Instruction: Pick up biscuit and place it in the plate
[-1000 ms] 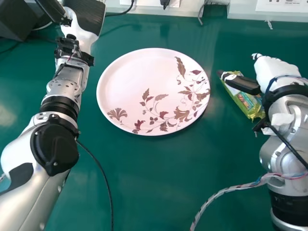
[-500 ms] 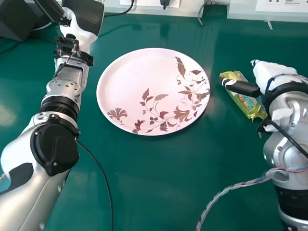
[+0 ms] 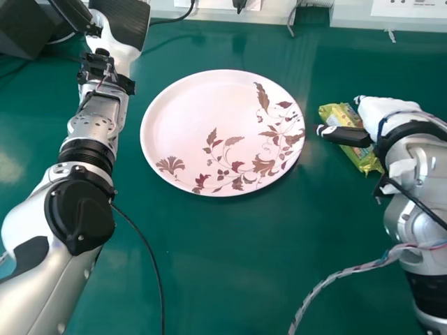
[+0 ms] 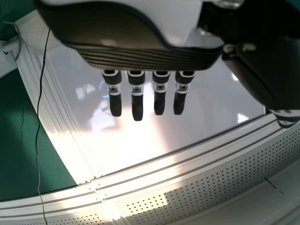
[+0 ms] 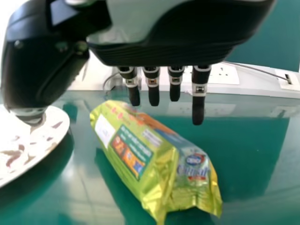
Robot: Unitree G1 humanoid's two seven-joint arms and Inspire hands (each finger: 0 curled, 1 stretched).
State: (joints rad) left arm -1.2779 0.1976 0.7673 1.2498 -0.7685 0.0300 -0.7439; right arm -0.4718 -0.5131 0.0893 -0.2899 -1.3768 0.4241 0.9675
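Note:
In the head view my right hand [image 3: 391, 112] is at the right, its thumb lying across the yellow-green biscuit packet [image 3: 360, 158] and hiding part of it. The right wrist view shows the right hand [image 5: 161, 37] with fingers extended beside and above the biscuit packet [image 5: 152, 159], which lies on the table; no finger is curled round it. The pink plate [image 3: 209, 118] with a leaf pattern rests left of the packet. At the head view's far upper left is my left hand [image 3: 122, 24]; in the left wrist view the left hand [image 4: 136, 56] has its fingers straight, holding nothing.
The green table [image 3: 230, 265] carries everything. A dark box [image 3: 24, 31] stands at the far left, and white trunking with sockets [image 3: 412, 8] runs along the back edge. A black cable [image 3: 150, 255] and a twisted cable [image 3: 335, 274] hang by the arms.
Over the last second my right hand has lowered slightly, while the right hand's thumb has moved a little lower over the packet. The left arm stays nearly still.

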